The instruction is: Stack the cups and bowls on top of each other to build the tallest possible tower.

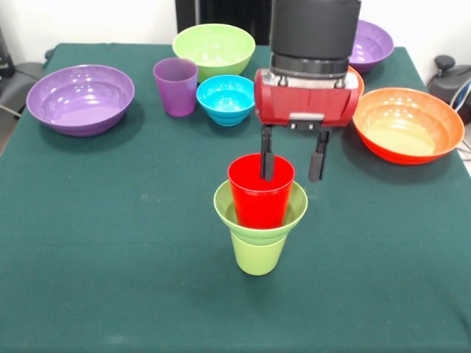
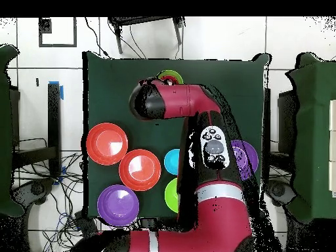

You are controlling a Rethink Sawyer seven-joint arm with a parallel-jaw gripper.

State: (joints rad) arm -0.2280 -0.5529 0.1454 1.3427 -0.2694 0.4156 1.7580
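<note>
Centrally on the green desk (image 1: 88, 243) stands the tower (image 1: 260, 220): a lime-green cup (image 1: 257, 254) carrying a small ribbed lime-green bowl (image 1: 294, 209), with a glossy red cup (image 1: 254, 198) seated inside. Above it the tool (image 1: 293, 165) is spread, one finger (image 1: 267, 158) inside the red cup's rim, the other outside. No readable writing shows.

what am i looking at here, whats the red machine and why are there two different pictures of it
It is a robot arm with a two-fingered gripper. One picture faces it across the green table; the other looks straight down, so the arm hides much. The gripper is open, one finger inside the red cup, one outside its rim, no longer clamped. That cup sits in a small lime-green bowl on a lime-green cup, a stack. Around it: a purple cup, a blue bowl, and larger green, purple and orange bowls.
</note>
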